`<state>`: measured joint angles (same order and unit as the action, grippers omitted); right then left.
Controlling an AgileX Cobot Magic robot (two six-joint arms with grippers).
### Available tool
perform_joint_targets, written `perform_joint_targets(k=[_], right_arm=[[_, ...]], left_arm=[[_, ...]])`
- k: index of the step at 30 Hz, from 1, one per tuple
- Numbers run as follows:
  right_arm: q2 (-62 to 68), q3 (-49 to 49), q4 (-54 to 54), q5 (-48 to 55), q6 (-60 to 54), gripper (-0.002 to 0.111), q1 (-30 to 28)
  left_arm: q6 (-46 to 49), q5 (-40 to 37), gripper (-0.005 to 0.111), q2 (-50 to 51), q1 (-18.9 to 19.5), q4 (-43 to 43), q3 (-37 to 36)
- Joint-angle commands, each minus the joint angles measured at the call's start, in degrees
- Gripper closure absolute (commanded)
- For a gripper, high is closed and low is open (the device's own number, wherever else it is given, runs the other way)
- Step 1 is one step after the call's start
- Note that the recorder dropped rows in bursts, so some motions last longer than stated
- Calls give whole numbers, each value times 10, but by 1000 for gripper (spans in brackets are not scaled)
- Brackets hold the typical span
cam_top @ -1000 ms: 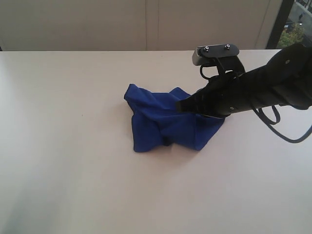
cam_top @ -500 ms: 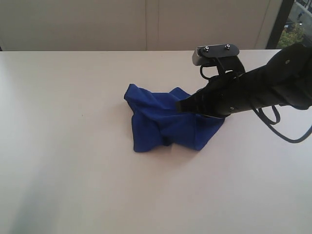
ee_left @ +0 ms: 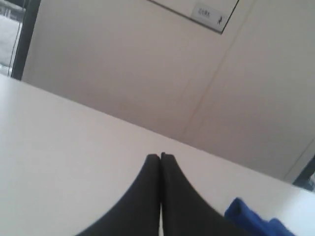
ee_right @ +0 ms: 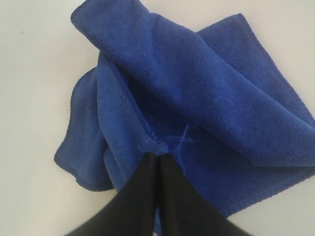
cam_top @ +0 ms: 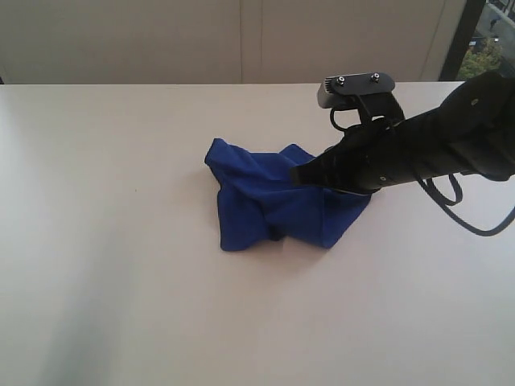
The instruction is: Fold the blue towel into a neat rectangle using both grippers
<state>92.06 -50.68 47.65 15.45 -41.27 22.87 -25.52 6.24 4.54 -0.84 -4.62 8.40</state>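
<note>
Setting: a pale, matte tabletop fills most of the exterior view, with a light panelled wall across the top and a dark-framed window in the upper right corner.
Right hand: its black fingers are pressed together and the tips pinch the hem of the blue towel. The cloth puckers slightly where they bite.
Thread tag: a short loose blue strand at the towel's hem, just beside the right fingertips.
Right arm: it enters from the right edge of the exterior view and slants down toward the centre. A small black camera bracket sits above it, and dark cables loop at the right edge.
Towel position: just right of centre in the exterior view, resting on the tabletop, with its right side drawn up toward the right hand.
Towel shape: crumpled and unfolded. Several layers overlap, one thick rolled ridge runs across it in the right wrist view, and a rounded flap spreads out at the lower left of that frame.
Left hand: closed tip to tip with nothing between the fingers. It is at bottom centre of its wrist view, over bare tabletop.
Towel near left hand: a blue edge shows in the lower right corner of the left wrist view, apart from the fingers.
Behind left hand: a plain wall with a small sign at the top of the frame.
</note>
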Motion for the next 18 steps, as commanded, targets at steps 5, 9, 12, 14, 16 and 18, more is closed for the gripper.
perform_joint_targets(k=[5, 9, 12, 14, 16, 18], right_arm=[[-4, 1, 0, -5, -4, 108, -1], [-4, 1, 0, -5, -4, 108, -1], [-4, 1, 0, -5, -4, 108, -1], [-4, 1, 1, -5, -4, 108, -1], [-4, 1, 1, -5, -4, 108, -1], [-4, 1, 1, -5, -4, 108, -1]], left_arm=[[100, -266, 107, 276, 2, 17, 215], [190, -322, 107, 430, 2, -38, 277], [351, -367, 107, 537, 2, -175, 313], [465, -387, 107, 602, 2, -290, 326], [576, -396, 107, 669, 2, -412, 333], [655, -405, 107, 732, 2, -515, 337]])
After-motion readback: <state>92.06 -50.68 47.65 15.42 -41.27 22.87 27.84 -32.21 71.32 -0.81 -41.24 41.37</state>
